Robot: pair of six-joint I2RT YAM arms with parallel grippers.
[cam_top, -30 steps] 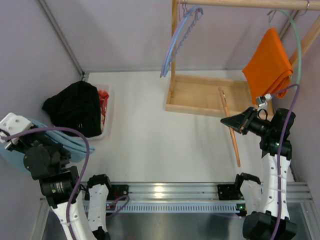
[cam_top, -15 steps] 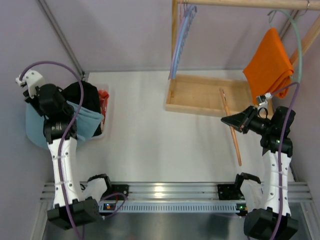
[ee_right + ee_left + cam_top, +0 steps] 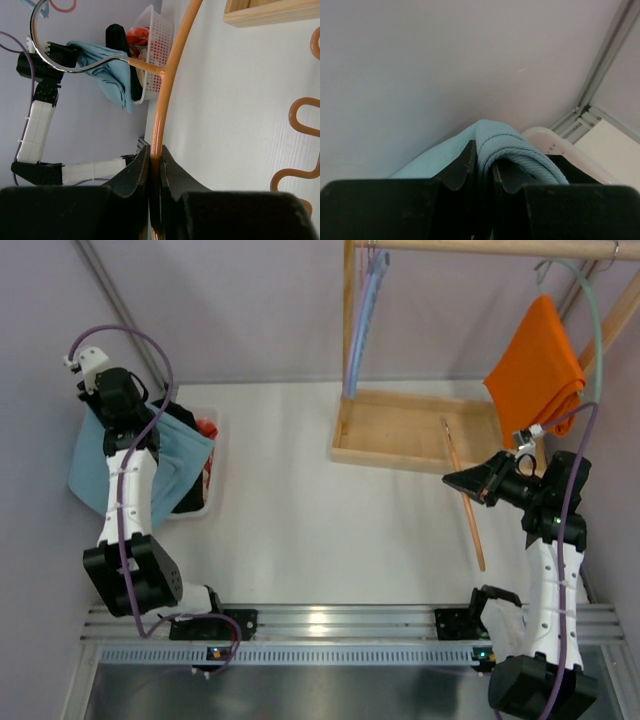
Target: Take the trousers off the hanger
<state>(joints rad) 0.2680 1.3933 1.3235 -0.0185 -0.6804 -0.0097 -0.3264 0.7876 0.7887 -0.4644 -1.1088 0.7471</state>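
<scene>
**A:** Where are the trousers (image 3: 92,468)?

**B:** At the far left, hanging in a loose light blue fold from the left gripper (image 3: 484,156). Part of the cloth drapes against the left wall (image 3: 40,360). The rest lies over the white basket (image 3: 214,445) and the black cloth heap (image 3: 186,420) in it.

**A:** How does that gripper stand?

**B:** Its jaws are pinched almost together on a thick rolled edge of the trousers. The wrist view shows the cloth bulging up between and over the fingertips.

**A:** And the hanger (image 3: 470,530)?

**B:** It is well apart from the trousers, on the right side of the table (image 3: 320,500), and it is bare. The right gripper (image 3: 156,150) has its jaws closed tight on the thin peach-orange rod, and the metal hook points away from the fingers. From above the hanger shows as a slim slanted line, its far end over the inside of the wooden frame (image 3: 400,425). Whether it touches the table I cannot tell.

**A:** What else is around?

**B:** An orange garment (image 3: 535,365) hangs on a mint-green hanger (image 3: 598,330) at the far right. Blue hangers (image 3: 360,330) hang from the rail above the wooden frame.
</scene>
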